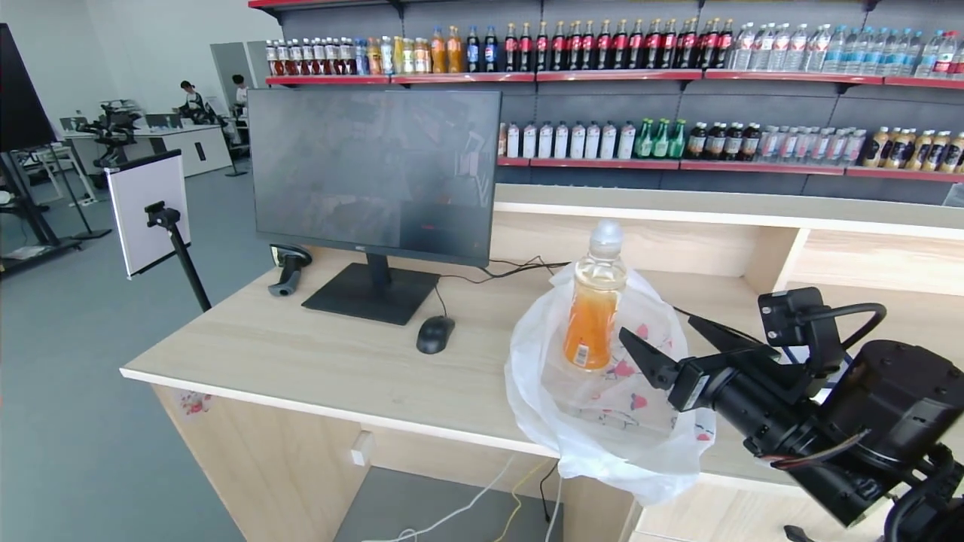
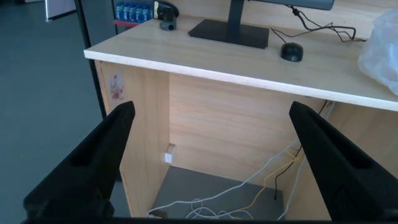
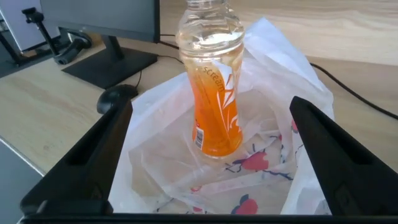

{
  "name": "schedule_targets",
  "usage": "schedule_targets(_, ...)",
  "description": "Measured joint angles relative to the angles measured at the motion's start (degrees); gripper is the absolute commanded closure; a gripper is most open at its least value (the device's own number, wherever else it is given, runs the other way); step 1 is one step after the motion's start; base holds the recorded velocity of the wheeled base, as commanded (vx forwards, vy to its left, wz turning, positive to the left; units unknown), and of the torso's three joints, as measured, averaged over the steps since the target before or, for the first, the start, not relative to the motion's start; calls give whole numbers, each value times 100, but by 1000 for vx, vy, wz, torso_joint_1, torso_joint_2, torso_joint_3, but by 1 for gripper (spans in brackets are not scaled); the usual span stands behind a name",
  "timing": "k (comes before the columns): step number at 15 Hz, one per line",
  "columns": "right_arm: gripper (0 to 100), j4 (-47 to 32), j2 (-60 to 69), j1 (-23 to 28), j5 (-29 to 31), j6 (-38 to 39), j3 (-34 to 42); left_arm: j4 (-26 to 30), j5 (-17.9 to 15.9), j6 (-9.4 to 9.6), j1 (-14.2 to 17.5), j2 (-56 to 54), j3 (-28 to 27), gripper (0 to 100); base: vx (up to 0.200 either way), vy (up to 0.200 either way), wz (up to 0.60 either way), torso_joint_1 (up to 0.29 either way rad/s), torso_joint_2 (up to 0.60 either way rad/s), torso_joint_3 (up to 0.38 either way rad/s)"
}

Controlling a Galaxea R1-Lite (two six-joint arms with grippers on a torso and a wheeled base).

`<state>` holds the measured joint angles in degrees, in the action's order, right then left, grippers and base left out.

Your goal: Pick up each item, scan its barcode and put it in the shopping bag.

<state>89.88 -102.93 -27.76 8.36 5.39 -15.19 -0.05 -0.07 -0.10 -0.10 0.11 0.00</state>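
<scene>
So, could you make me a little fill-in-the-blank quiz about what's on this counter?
1. The bottle stands upright inside the ____.
2. The right gripper, holding nothing, has its jaws ____.
3. The mouse lies by the stand of the ____.
Missing words: bag; open; monitor.

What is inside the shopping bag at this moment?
One orange drink bottle stands upright inside the shopping bag, with its neck and cap above the rim. The crumpled plastic folds around the bottle's base hide the bag's bottom, so I cannot tell whether anything else lies there.
</scene>
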Motion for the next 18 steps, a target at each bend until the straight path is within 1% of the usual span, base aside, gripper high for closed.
schedule_targets(2, 0, 15, -2, -5, -2, 5, -7, -2, -2, -6, 5, -1, 0, 0, 0, 0, 0, 0, 0, 0)
schedule_targets(13, 0, 4, 89, 22, 0, 27, -40, 0, -2, -6, 10, 0, 0, 0, 0, 0, -600, 7, 2, 0)
schedule_targets(15, 0, 6, 116, 4, -2, 22, -22, 2, -2, -15, 10, 0, 0, 0, 0, 0, 0, 0, 0, 0)
schedule_targets(18, 0, 13, 144, -29, -2, -4, 1, -2, 2, -41, 5, 0, 0, 0, 0, -200, 0, -1, 4, 2)
